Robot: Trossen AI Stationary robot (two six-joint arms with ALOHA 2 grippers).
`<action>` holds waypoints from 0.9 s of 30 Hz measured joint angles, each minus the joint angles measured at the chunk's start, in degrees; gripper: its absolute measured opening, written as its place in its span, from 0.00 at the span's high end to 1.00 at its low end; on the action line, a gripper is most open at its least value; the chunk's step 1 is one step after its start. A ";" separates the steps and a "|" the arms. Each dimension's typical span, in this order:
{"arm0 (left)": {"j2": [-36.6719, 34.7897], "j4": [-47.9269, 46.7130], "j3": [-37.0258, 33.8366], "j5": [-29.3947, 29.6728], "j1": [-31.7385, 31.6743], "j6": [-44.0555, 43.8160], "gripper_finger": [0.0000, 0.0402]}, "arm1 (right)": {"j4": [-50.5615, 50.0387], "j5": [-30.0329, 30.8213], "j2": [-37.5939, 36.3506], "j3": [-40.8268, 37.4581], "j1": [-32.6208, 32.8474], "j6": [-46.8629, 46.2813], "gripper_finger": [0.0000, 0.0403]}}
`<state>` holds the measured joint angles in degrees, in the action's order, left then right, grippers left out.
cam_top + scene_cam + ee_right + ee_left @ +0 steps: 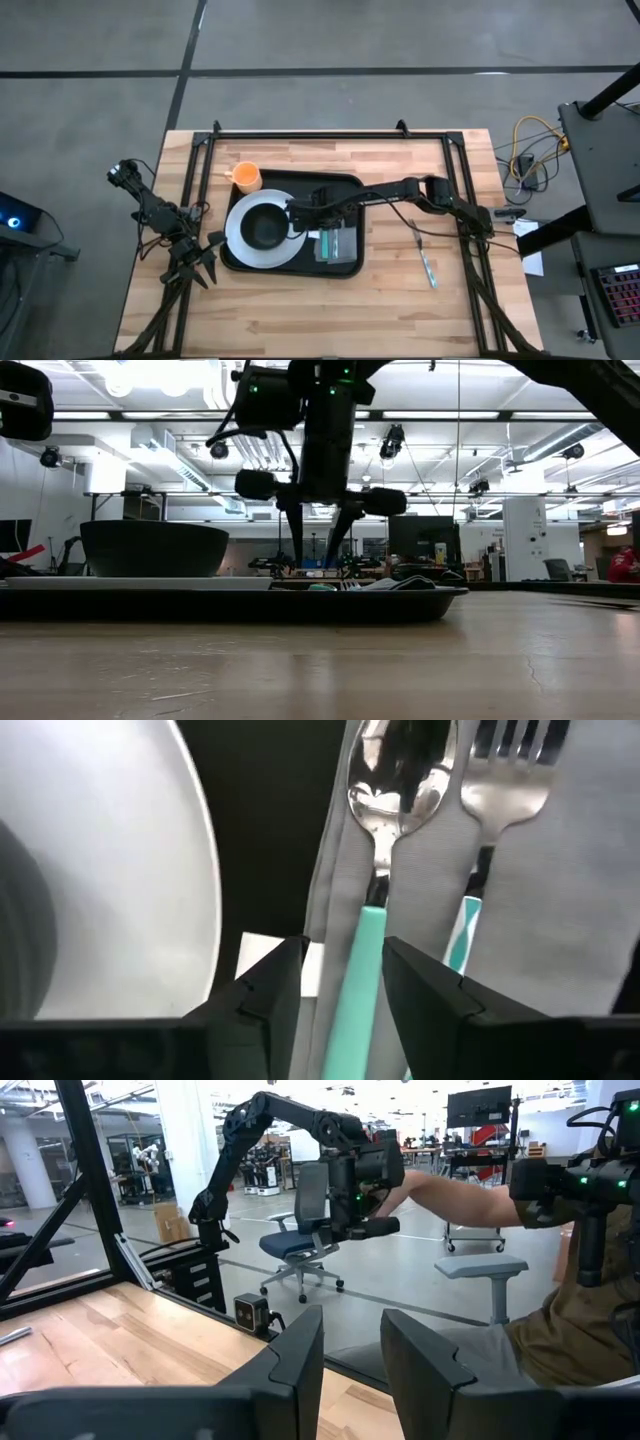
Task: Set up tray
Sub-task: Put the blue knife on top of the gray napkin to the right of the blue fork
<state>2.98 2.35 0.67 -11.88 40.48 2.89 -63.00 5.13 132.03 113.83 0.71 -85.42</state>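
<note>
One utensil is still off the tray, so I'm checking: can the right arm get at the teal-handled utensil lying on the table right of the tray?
Probably yes. The utensil lies alone on bare wood beside the tray, near the right arm's side. The right gripper, open, hovers over the tray's napkin.

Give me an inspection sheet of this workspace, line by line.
Surface: wooden table, black frame rails along its edges.
Job's things: black tray holds a white plate with a black bowl, plus a grey napkin carrying a spoon and fork.
Clutter: orange cup at the tray's far left corner; one utensil on bare wood right of the tray.
Grippers: right gripper over the spoon handle, fingers open; left gripper at the table's left edge, open.
Cables: yellow cables off the table's right.
Surroundings: person's arm, office chairs.
</note>
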 joint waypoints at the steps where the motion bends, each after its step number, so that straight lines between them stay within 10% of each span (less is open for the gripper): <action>1: 0.00 0.00 0.00 0.00 -0.01 0.01 0.79 | -0.56 0.01 -0.06 0.42 0.00 0.39 0.69; 14: 0.00 0.00 0.00 0.00 0.00 0.00 0.79 | -5.40 -0.37 -0.20 3.38 1.80 16.91 0.69; 27: 0.00 0.00 -0.01 0.00 0.00 0.00 0.79 | -18.52 -3.85 -0.98 3.21 6.14 11.39 0.70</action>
<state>2.98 2.35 0.66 -11.88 40.48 2.88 -81.53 1.27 131.05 117.04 6.85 -74.04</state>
